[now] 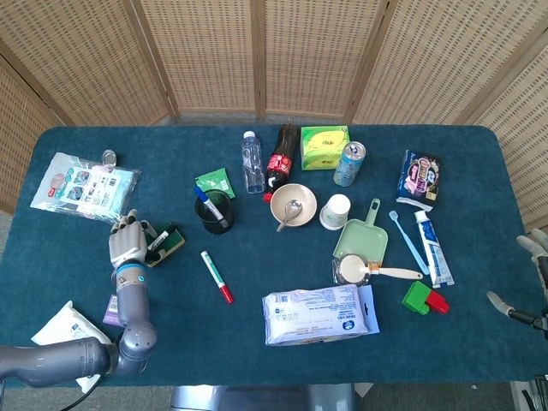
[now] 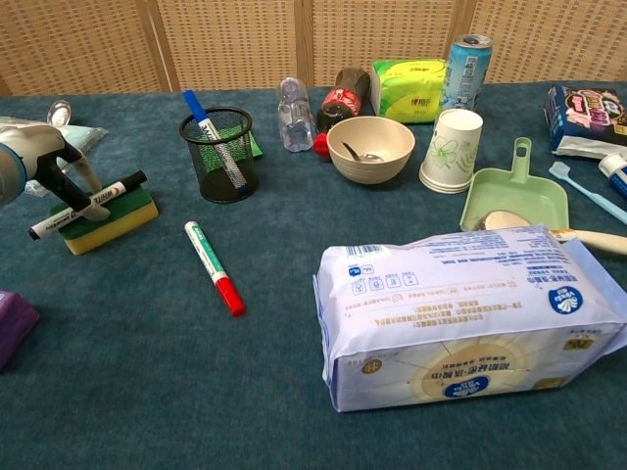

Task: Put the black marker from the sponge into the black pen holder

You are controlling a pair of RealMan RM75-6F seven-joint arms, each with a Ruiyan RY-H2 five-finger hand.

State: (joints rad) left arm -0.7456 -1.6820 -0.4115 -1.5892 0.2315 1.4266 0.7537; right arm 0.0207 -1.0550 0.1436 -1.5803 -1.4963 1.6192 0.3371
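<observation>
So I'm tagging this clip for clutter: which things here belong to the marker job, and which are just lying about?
Job:
- black marker
- sponge under it
- black pen holder
- left robot hand, fingers at the marker

Lying about:
- red-capped marker
- blue pen in the holder
- bowl
- paper cup
- wipes pack
- green scoop
- soda can

The head view looks steeply down from high over the whole table (image 1: 257, 342); the chest view sits low and near, facing the screen (image 2: 235, 39), sharing the table's middle
</observation>
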